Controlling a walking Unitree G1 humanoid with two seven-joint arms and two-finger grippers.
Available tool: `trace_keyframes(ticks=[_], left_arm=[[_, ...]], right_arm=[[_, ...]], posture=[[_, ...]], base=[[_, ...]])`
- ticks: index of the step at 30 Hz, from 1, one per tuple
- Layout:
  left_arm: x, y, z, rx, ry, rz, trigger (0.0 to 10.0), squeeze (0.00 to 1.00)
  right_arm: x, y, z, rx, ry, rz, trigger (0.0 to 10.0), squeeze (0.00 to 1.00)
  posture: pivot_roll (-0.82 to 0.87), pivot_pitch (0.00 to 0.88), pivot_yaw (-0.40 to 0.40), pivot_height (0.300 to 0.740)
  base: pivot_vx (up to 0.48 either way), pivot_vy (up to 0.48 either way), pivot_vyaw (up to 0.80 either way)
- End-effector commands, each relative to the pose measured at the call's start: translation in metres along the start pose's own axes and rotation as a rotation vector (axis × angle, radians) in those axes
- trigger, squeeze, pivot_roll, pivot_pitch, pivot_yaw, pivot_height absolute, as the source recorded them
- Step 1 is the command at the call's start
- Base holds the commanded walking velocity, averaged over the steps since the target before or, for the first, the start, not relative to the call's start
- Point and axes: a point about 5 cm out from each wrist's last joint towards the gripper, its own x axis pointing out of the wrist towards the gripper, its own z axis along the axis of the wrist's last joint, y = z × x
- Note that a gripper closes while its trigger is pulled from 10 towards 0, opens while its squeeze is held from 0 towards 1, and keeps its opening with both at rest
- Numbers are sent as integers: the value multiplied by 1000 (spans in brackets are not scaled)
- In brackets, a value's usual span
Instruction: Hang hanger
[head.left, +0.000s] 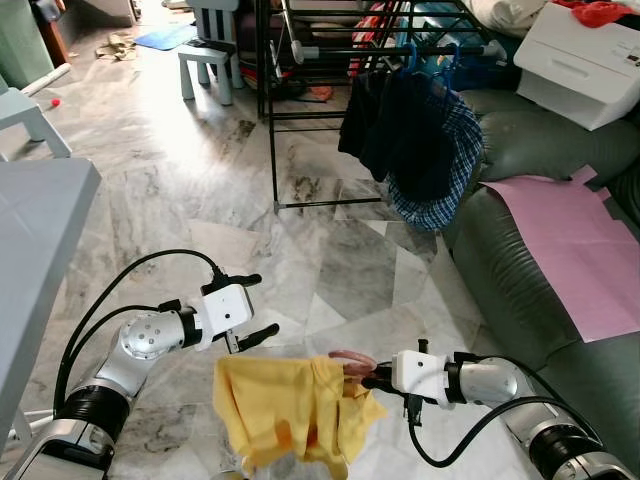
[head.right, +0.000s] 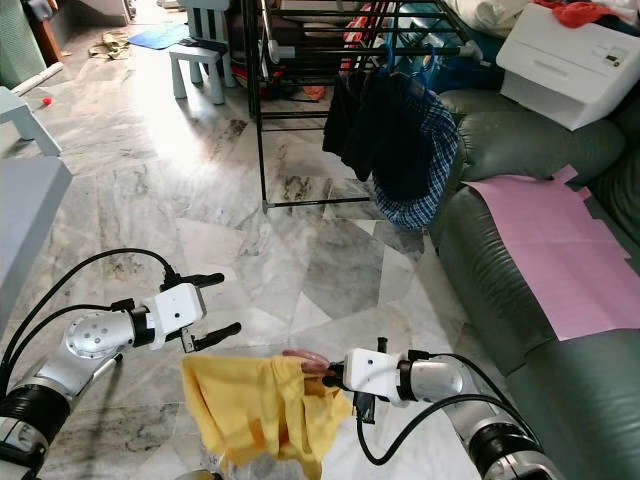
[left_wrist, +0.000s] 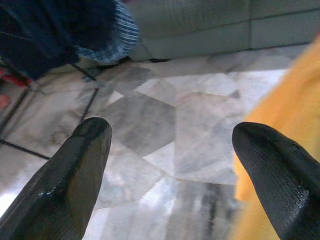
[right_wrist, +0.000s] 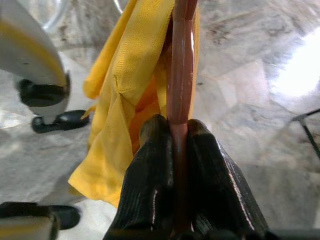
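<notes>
A yellow garment (head.left: 285, 410) hangs on a pink hanger (head.left: 352, 359) low over the marble floor in front of me. My right gripper (head.left: 372, 379) is shut on the hanger's hook (right_wrist: 179, 85), with both fingers pressed against the pink plastic. My left gripper (head.left: 250, 310) is open just left of the garment's top edge, holding nothing; the yellow cloth (left_wrist: 290, 130) sits beside one fingertip. A black drying rack (head.left: 320, 60) stands ahead, with dark clothes and a blue plaid shirt (head.left: 435, 150) hanging from its rail.
A dark green sofa (head.left: 520, 270) runs along the right with a pink sheet (head.left: 570, 240) on it and a white box (head.left: 585, 60) behind. A grey table (head.left: 40, 260) is at the left. A pale blue stool (head.left: 210, 55) stands far back.
</notes>
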Motion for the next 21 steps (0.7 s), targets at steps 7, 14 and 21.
trace_keyframes(ticks=[7, 14, 21], left_arm=[[5, -18, -3, -24, 10, -109, 10000, 1000], [12, -27, -3, -38, 19, -134, 10000, 918], [26, -31, -3, -46, 46, -139, 10000, 0]], right_arm=[[-3, -19, 4, -84, 19, -121, 10000, 0], [-3, -25, 11, -86, -18, -129, 10000, 0], [-7, -26, 19, -74, -90, -56, 10000, 0]], posture=[[26, 67, -74, 740], [25, 62, -71, 740], [22, 57, -74, 740]], base=[[0, 0, 0], [0, 0, 0], [0, 0, 0]])
